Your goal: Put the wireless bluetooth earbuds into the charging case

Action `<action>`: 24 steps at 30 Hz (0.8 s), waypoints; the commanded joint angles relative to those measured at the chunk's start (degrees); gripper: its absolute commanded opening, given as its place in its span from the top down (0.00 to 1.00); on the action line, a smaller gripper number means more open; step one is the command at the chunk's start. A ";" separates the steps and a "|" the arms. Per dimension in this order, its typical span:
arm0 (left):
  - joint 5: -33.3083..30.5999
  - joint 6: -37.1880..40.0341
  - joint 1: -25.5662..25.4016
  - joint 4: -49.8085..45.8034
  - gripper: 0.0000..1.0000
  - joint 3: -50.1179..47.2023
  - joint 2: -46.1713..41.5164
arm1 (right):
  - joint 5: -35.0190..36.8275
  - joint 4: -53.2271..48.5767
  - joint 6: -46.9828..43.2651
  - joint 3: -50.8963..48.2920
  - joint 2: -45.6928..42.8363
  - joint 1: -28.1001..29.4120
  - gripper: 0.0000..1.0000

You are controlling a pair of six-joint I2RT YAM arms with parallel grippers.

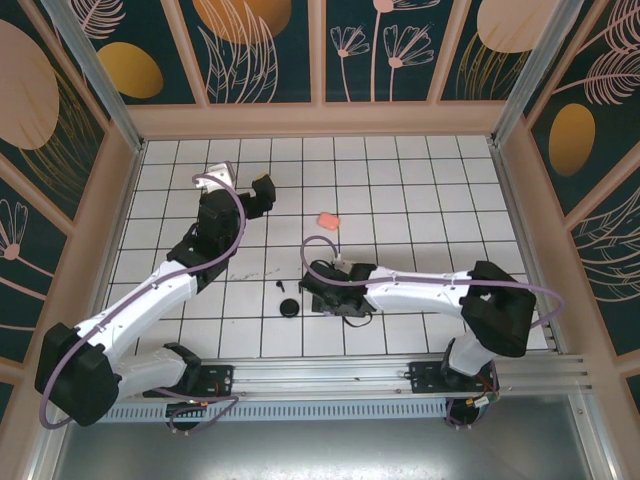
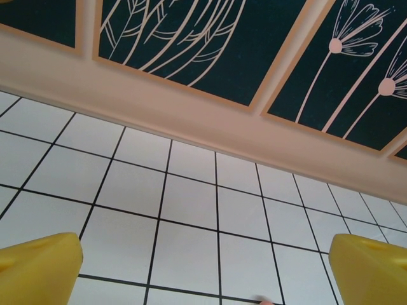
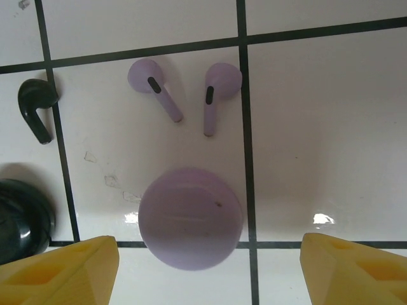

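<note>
Leftmost, the left tool [image 2: 203, 276] hangs over bare white tiles of the desk [image 2: 191, 248] near the back wall [image 2: 191, 108], its yellow fingers [image 2: 38, 270] spread wide with nothing between them. Further right, seen from the right wrist, a black case [image 3: 19, 219] lies beside a black earbud [image 3: 37, 105]. Next, a pair of lilac earbuds [image 3: 156, 86] lies side by side on the desk, stems pointing toward a round lilac case [image 3: 191, 203]. The right tool [image 3: 210, 254] hangs over that case, fingers parted and empty. A salmon-pink item [image 1: 326, 219] lies apart, farther back.
</note>
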 commanded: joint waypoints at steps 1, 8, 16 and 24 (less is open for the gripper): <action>-1.60 0.76 0.32 0.64 0.01 0.16 -0.58 | 0.79 -1.74 1.96 2.15 2.19 0.43 0.25; -0.42 2.38 0.63 -1.54 0.01 1.84 1.24 | 0.24 -1.62 1.13 5.28 6.86 0.44 0.26; 0.01 2.81 0.64 -1.35 0.01 1.17 0.72 | 0.19 -1.53 1.00 5.67 9.29 0.31 0.32; 2.11 2.08 0.62 -0.78 0.01 0.78 0.94 | -0.12 -0.42 1.14 4.54 9.94 0.08 0.38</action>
